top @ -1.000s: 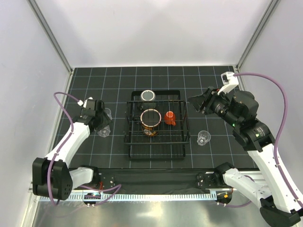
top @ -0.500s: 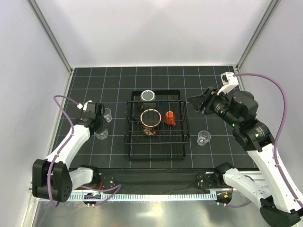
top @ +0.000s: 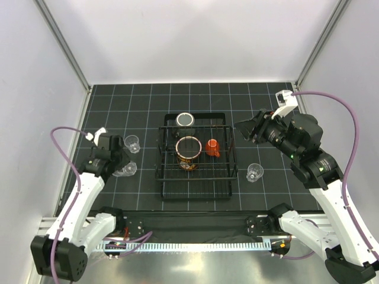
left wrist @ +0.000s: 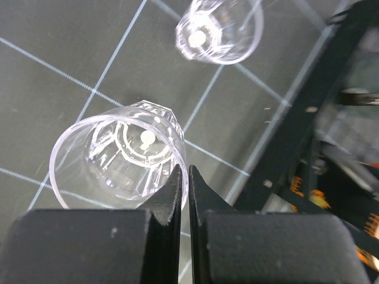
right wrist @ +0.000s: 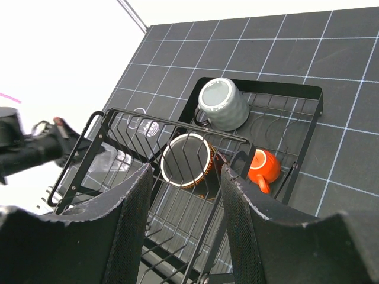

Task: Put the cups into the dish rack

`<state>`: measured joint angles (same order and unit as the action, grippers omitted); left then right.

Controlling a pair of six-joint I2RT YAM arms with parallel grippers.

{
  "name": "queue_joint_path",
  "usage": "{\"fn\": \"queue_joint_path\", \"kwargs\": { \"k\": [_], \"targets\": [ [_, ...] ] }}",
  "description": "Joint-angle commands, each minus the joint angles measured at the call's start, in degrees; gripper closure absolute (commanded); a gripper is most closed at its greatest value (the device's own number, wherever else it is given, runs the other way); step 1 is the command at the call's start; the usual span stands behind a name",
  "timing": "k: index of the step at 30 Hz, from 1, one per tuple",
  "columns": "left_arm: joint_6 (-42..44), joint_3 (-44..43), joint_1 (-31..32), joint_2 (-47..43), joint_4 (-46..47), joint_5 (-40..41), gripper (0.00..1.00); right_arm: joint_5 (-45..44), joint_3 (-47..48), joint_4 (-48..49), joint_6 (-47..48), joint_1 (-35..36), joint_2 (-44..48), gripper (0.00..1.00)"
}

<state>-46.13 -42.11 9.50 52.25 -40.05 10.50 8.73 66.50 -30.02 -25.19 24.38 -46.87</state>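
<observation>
Dark gridded table (top: 118,100), viewed from above. At its middle, the dish rack (top: 195,189): rectangular, black wire, low sides, grid base. Holds three cups.

Biggest of them, the large mug (top: 188,155), upright near the rack's centre, dark outside with orange patterning, mouth facing up. Behind it, at the far end, the grey-green cup (right wrist: 222,106), rounded, with a pale circular top; mouth-up or base-up, cannot tell. Just right of the mug, the small orange cup (top: 212,148), glossy, with a handle.

Outside the rack, three small clear cups, ribbed and see-through. Left of the rack, the gripped clear cup (left wrist: 118,157), pinched by its wall between the nearly closed fingers of the left gripper (left wrist: 184,174); resting or lifted, cannot tell. Near it, farther back, the second clear cup (left wrist: 219,29), standing free on the table. Right of the rack, the third clear cup (top: 254,172), standing alone.

By the rack's far right corner, raised, the right gripper (right wrist: 185,177), fingers half open in the air.
</observation>
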Motion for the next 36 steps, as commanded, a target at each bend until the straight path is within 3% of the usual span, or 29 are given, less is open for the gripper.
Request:
{"fn": "queue_joint_path", "kwargs": {
  "k": [1, 8, 15, 18, 23, 28, 36],
  "targets": [
    [-0.5, -6.6, 0.3, -4.8, -3.9, 1.7, 1.00, 0.9, -0.1, 1.9, 0.4, 0.3, 0.5, 0.48],
    [-0.6, -14.4, 0.2, -14.2, -5.6, -4.2, 1.00, 4.2, 0.7, 2.1, -0.5, 0.3, -1.0, 0.47],
    [-3.2, -16.6, 0.2, -20.5, 7.9, -18.8, 1.00, 14.4, 2.0, 4.5, -1.2, 0.2, -3.2, 0.39],
    [-4.6, -17.0, 0.2, -20.4, 15.8, -26.7, 1.00, 18.4, 1.5, 7.9, -3.3, 0.3, -3.8, 0.34],
    [-13.1, -15.0, 0.2, -17.9, 37.5, -42.2, 1.00, 25.5, 0.3, 14.4, -6.0, 1.7, -5.6, 0.29],
    [-24.6, -10.8, 0.2, -16.6, 59.1, -47.9, 1.00, 26.3, 2.2, 16.4, -5.8, 6.3, -7.8, 0.23],
    [-35.6, -6.3, 0.3, -14.8, 75.2, -50.0, 1.00, 26.2, 3.5, 26.1, -5.6, 16.0, -10.0, 0.06]
  ]
}}
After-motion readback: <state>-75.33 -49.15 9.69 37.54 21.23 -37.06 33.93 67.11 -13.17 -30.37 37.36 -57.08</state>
